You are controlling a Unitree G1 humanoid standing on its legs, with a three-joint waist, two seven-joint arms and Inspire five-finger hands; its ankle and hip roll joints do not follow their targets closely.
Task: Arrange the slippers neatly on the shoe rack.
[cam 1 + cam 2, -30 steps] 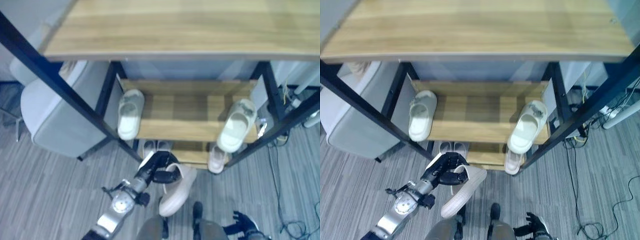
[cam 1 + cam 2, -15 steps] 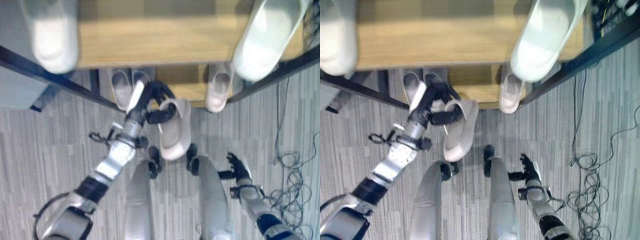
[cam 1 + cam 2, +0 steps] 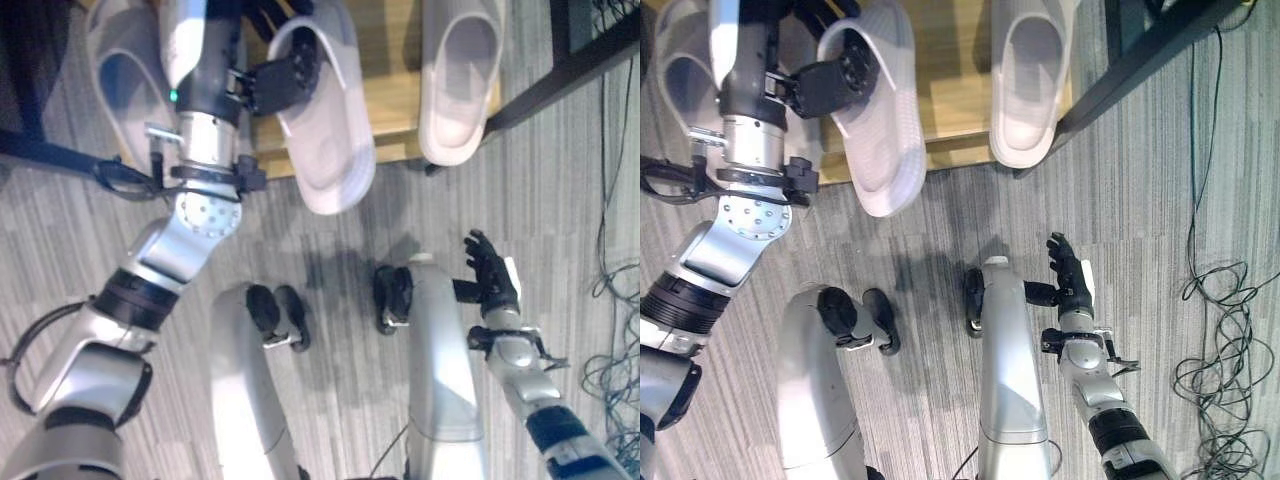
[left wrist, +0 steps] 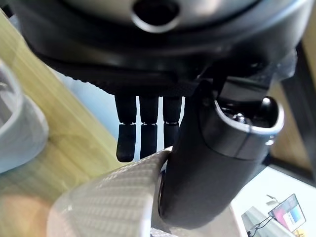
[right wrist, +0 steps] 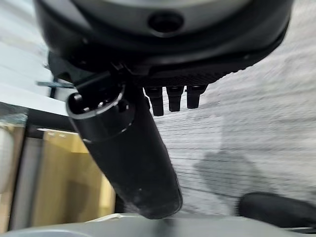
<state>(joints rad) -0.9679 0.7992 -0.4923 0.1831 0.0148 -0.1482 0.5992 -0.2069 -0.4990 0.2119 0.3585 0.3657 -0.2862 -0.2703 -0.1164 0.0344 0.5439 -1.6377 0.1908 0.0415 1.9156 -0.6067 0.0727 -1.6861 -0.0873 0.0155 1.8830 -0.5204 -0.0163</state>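
One slipper (image 3: 325,110) is hanging in the left hand (image 3: 285,80), its toe end overhanging the front edge of the bottom shelf (image 3: 395,70); three more slippers, one (image 3: 460,80) to its right and two (image 3: 125,85) to its left, are lying on that shelf. To place it well, the held slipper should probably be pushed further in and aligned parallel with its neighbours before release. The left hand is gripping the slipper's strap. The right hand (image 3: 490,280) is idling low beside the leg, fingers loosely spread, touching nothing.
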